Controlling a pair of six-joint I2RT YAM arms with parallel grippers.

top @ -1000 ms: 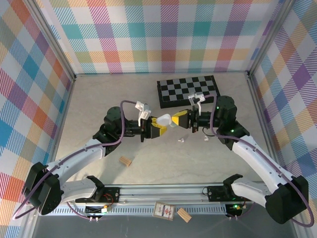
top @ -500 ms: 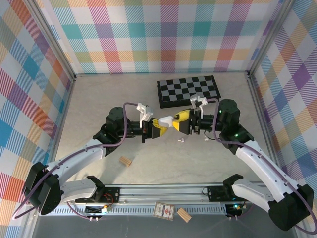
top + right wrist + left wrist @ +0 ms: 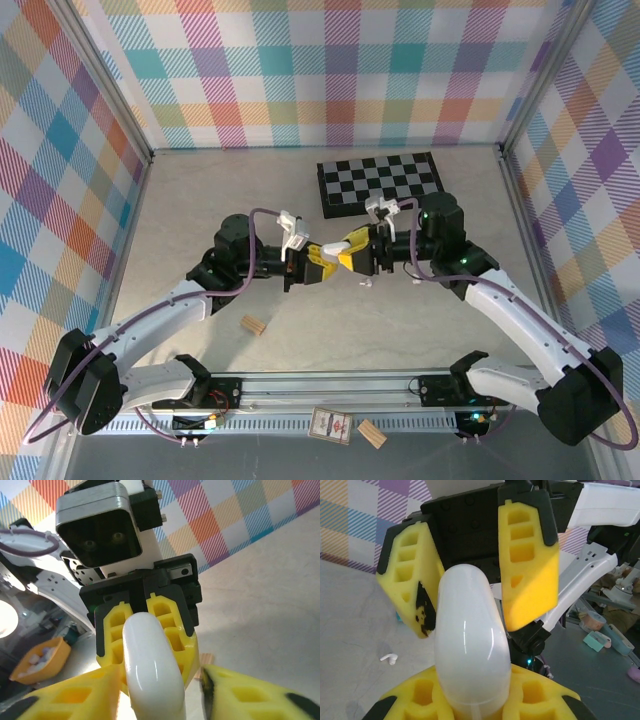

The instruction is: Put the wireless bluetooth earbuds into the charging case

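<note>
Case (image 3: 152,665) held by left fingers (image 3: 167,630) sits loosely between right fingers (image 3: 75,695).

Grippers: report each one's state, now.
Left gripper: closed, holding the white charging case.
Right gripper: open, straddling that case, not clamped.

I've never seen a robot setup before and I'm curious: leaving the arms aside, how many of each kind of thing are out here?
White charging case: 1
Loose white earbuds that I can make out: 2
Wooden blocks: 2
Checkerboard: 1
Printed card: 1
Total: 7
</note>
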